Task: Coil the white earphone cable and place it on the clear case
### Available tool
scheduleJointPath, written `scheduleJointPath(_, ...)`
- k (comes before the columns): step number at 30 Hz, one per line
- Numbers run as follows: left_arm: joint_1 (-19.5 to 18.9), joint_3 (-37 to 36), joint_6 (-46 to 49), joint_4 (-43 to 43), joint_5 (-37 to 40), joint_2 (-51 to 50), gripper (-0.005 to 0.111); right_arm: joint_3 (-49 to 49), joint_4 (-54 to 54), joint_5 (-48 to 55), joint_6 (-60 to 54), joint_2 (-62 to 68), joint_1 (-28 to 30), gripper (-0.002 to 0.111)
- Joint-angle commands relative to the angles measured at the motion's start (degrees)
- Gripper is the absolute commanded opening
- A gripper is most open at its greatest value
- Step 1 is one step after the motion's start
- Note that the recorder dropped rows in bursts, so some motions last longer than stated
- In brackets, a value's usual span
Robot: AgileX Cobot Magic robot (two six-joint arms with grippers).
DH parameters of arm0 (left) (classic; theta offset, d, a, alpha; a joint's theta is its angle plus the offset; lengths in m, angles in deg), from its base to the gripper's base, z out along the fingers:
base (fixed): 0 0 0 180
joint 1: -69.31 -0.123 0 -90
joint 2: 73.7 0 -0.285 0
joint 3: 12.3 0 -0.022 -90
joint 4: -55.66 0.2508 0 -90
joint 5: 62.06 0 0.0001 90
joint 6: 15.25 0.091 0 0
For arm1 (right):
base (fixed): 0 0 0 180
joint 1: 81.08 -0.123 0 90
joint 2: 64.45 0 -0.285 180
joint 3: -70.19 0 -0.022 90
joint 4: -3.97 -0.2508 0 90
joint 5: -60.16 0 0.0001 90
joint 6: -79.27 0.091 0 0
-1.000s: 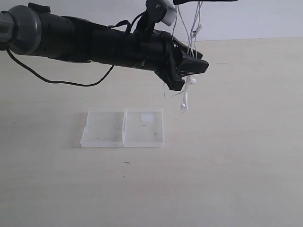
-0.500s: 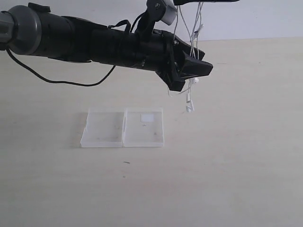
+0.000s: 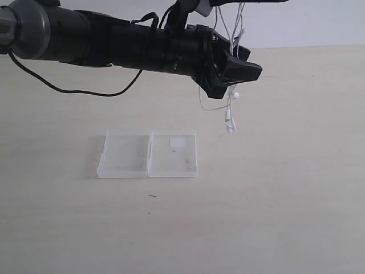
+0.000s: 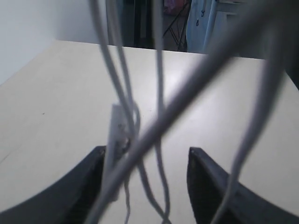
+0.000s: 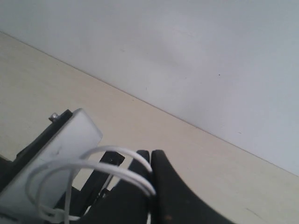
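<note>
Left gripper has risen slightly & its jaws have spread apart, so the white earphone cable hangs free btwn them, above & right of the clear case. Right gripper stays pinched shut on the cable loops. I'd say the coil isn't placed yet.

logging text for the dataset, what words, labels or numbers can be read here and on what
None can be read.
White label on the case: too small to tell whether it bears any print.
Cable and table: no markings show.
</note>
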Motion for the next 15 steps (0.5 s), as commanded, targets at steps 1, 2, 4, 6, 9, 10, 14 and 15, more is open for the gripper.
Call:
scheduleJointPath(1, 0.3, 0.5, -0.5, -0.6, 0.3, 0.2, 0.047, 0.1, 0.0, -0.3, -0.4, -0.3, 0.0, 0.0)
scheduleJointPath(2, 0.3, 0.5, -0.5, -0.6, 0.3, 0.2, 0.043, 0.1, 0.0, -0.3, -0.4, -0.3, 0.0, 0.0)
scheduleJointPath(4, 0.3, 0.5, -0.5, -0.6, 0.3, 0.2, 0.034, 0.1, 0.0, -0.3, -0.4, -0.3, 0.0, 0.0)
scheduleJointPath(6, 0.3, 0.5, -0.5, -0.6, 0.3, 0.2, 0.025, 0.1, 0.0, -0.3, -0.4, -0.3, 0.0, 0.0)
scheduleJointPath(9, 0.3, 0.5, -0.5, -0.6, 0.3, 0.2, 0.021, 0.1, 0.1, -0.3, -0.4, -0.3, 0.0, 0.0)
scheduleJointPath(10, 0.3, 0.5, -0.5, -0.6, 0.3, 0.2, 0.021, 0.1, 0.1, -0.3, -0.4, -0.3, 0.0, 0.0)
scheduleJointPath(14, 0.3, 0.5, -0.6, -0.6, 0.3, 0.2, 0.021, 0.1, 1.0, -0.4, -0.4, -0.3, 0.0, 0.0)
scheduleJointPath(15, 0.3, 0.5, -0.6, -0.6, 0.3, 0.2, 0.021, 0.1, 1.0, -0.4, -0.4, -0.3, 0.0, 0.0)
